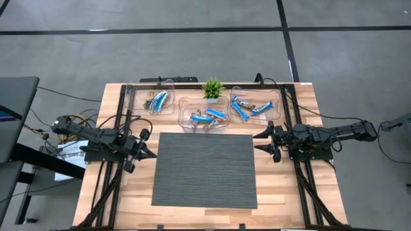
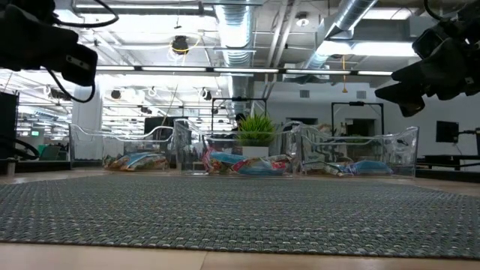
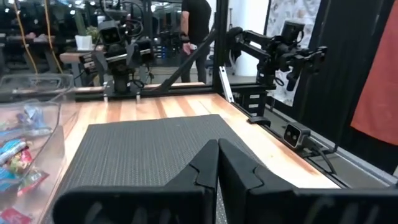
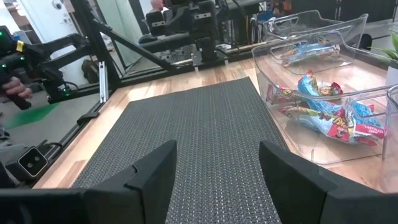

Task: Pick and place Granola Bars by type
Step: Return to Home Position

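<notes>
Grey concrete floor point(image 1: 77, 58) with dark seam lines point(image 1: 192, 30) surrounds the wooden counter point(image 1: 276, 186); silver ducts point(image 2: 352, 22) and bright lights point(image 2: 142, 26) run overhead.

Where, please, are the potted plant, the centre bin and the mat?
potted plant point(image 1: 212, 86): high view, on its leaves.
centre bin point(image 1: 183, 109): high view, on its left edge.
mat point(image 1: 204, 170): high view, on its middle.

My desk point(image 1: 138, 205) carries 3 clear bins: left bin point(image 1: 129, 99), centre bin point(image 1: 181, 117), right bin point(image 1: 280, 106). I count 1 potted plant point(image 1: 212, 88), 1 grey mat point(image 1: 204, 170), and my 2 claws, left claw point(image 1: 153, 154) and right claw point(image 1: 257, 142). The granola bars point(image 1: 209, 116) overlap too much to count.
</notes>
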Motion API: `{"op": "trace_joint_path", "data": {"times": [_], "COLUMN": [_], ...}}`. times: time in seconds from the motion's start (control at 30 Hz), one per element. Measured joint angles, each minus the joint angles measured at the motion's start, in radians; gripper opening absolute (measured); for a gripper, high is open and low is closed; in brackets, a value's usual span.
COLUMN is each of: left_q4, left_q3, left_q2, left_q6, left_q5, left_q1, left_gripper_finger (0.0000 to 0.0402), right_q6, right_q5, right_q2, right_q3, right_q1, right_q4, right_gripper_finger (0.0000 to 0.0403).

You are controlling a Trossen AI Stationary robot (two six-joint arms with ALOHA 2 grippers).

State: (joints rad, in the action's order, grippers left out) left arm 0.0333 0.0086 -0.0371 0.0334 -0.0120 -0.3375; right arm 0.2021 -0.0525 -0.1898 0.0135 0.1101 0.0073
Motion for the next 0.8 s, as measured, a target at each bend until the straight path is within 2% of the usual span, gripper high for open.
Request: {"op": "trace_joint_path", "data": {"times": [0.53, 0.57, 0.6, 0.63, 0.7, 0.73, 0.8], "left_q4": [0.0, -0.001, -0.004, -0.049, -0.226, -0.295, -0.415], "left_q3": [-0.001, 0.001, 0.007, 0.033, 0.108, 0.151, 0.21], "left_q2": [-0.002, -0.005, -0.013, -0.012, -0.006, -0.012, -0.018], "left_q6": [0.029, -0.011, -0.136, -0.28, -0.451, -0.481, -0.505], "left_q5": [0.0, 0.034, 0.167, 0.401, 0.893, 1.043, 1.272], "left_q1": [0.005, 0.006, 0.005, 0.006, 0.04, 0.067, 0.1], "left_gripper_finger": [0.0, 0.0, 0.0, 0.0, 0.0, 0.0, 0.0], "right_q6": [0.0, 0.0, 0.0, 0.0, 0.0, 0.0, 0.0], "right_q5": [0.0, 0.0, 0.0, 0.0, 0.0, 0.0, 0.0], "right_q2": [0.0, 0.0, 0.0, 0.0, 0.0, 0.0, 0.0], "right_q3": [0.0, 0.0, 0.0, 0.0, 0.0, 0.0, 0.0], "right_q1": [0.0, 0.0, 0.0, 0.0, 0.0, 0.0, 0.0], "right_q4": [0.0, 0.0, 0.0, 0.0, 0.0, 0.0, 0.0], "right_gripper_finger": [0.0223, 0.0223, 0.0223, 0.0223, 0.0223, 0.0223, 0.0223]}}
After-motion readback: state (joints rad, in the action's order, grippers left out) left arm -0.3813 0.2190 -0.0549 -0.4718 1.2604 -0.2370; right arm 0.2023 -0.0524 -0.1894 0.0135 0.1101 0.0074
